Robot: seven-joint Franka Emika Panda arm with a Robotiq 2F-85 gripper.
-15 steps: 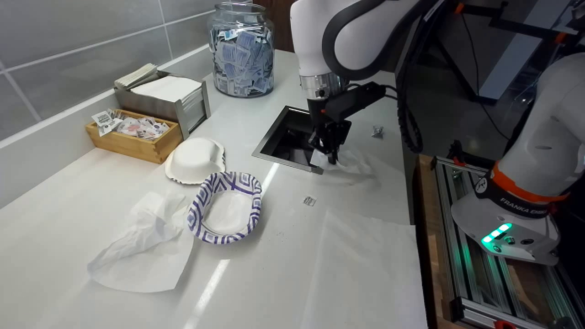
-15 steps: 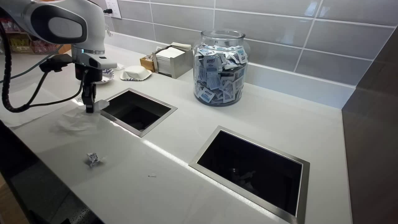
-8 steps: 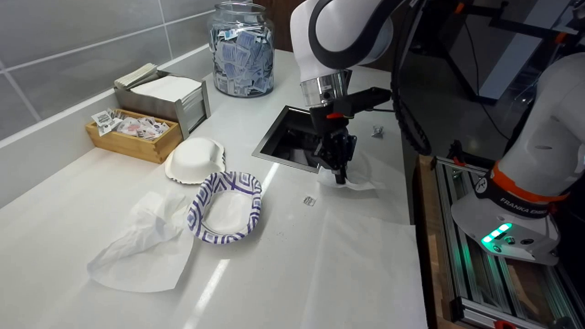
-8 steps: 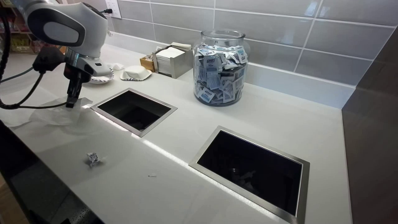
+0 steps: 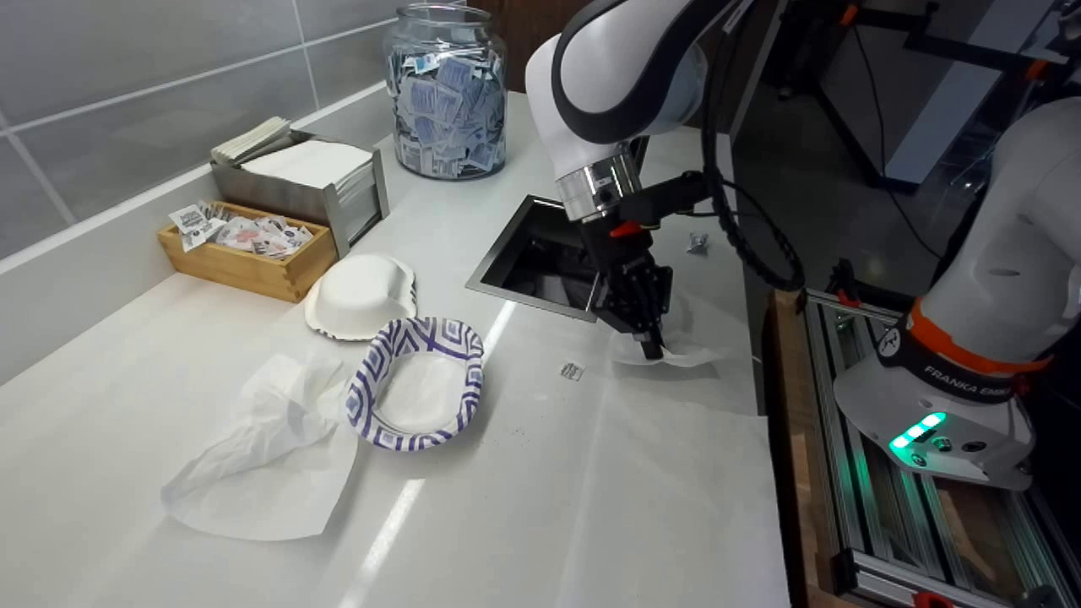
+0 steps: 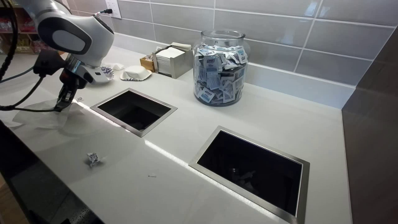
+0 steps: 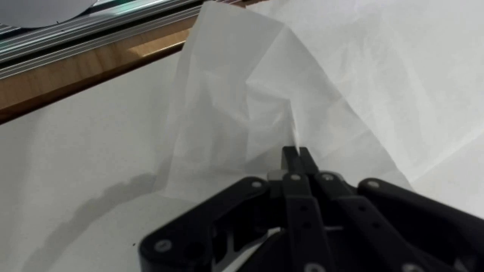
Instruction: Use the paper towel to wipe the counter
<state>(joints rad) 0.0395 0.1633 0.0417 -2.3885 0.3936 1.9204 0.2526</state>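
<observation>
The counter (image 5: pixel 511 528) leaves a lane between the patterned bowl (image 5: pixel 419 395) and what seems a flat sheet (image 5: pixel 686 500); a packet (image 5: pixel 572 371) intrudes.

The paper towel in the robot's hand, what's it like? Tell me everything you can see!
This paper towel is white and thin and looks a bit see-through, with creases running through it. The hand is shut on it, pinching up a fold. The rest spreads loosely, low over the white counter near its edge; I can't tell how much actually rests there. In the wrist view, one side overlaps another white sheet.
</observation>
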